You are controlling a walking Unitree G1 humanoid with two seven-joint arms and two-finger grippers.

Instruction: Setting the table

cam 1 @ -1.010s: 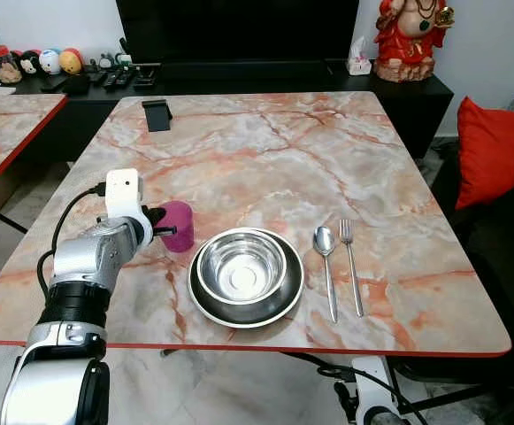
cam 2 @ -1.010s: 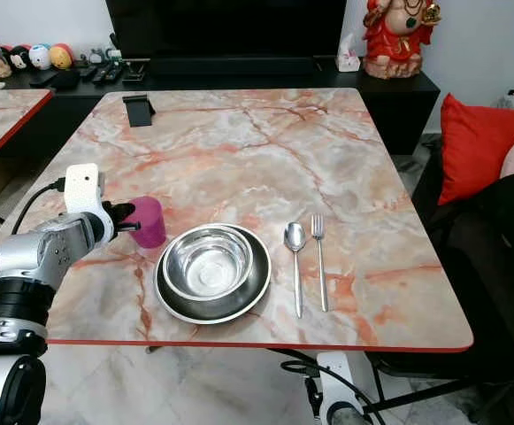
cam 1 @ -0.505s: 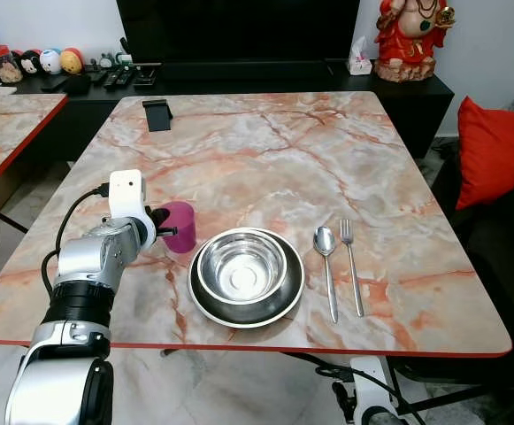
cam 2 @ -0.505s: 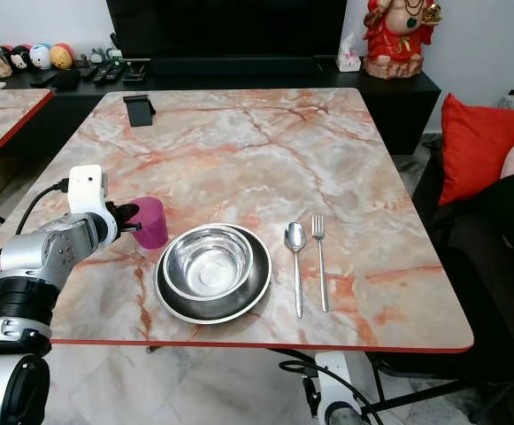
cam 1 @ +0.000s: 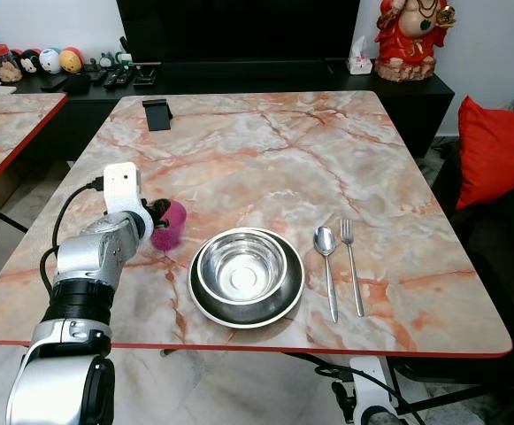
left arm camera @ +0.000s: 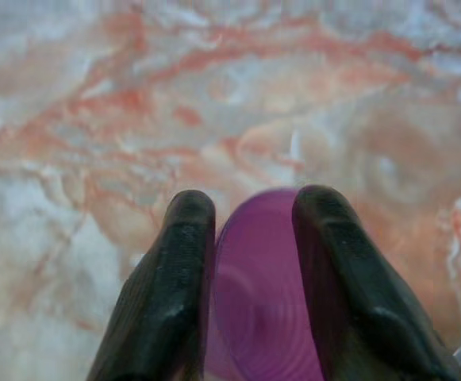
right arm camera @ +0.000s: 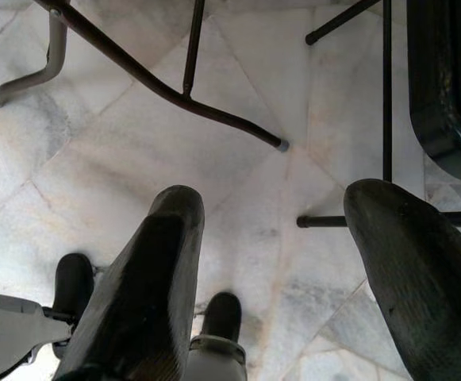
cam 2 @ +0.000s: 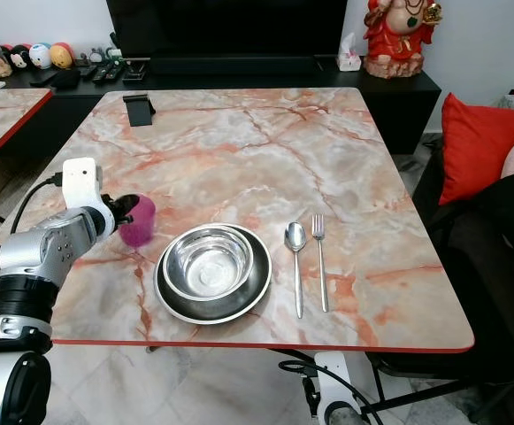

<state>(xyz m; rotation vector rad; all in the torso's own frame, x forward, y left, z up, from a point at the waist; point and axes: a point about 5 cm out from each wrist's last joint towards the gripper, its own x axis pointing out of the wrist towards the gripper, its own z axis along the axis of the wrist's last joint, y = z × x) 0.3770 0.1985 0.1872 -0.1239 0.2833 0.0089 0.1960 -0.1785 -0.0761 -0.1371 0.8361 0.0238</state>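
A purple cup (cam 1: pixel 169 224) is held just above the marble table (cam 1: pixel 265 150), left of the bowl, tilted so its open mouth shows. My left gripper (cam 1: pixel 158 213) is shut on it; in the left wrist view the two black fingers (left arm camera: pixel 174 262) clamp the cup (left arm camera: pixel 262 302) from both sides. A steel bowl (cam 1: pixel 241 266) sits in a dark plate (cam 1: pixel 239 317) near the front edge. To its right lie a spoon (cam 1: pixel 326 257) and a fork (cam 1: pixel 352 266), side by side. My right gripper (right arm camera: pixel 274 198) hangs open over the floor.
A black stand (cam 1: pixel 157 113) sits at the table's far left. A second marble table (cam 1: pixel 9 124) stands to the left. Behind is a black console (cam 1: pixel 239 75) with remotes, toys and a red statue (cam 1: pixel 411 35). A red cushion (cam 1: pixel 495 146) lies at the right.
My left gripper has drawn the purple cup a little left and away from the bowl and turned it, so its open mouth now shows.
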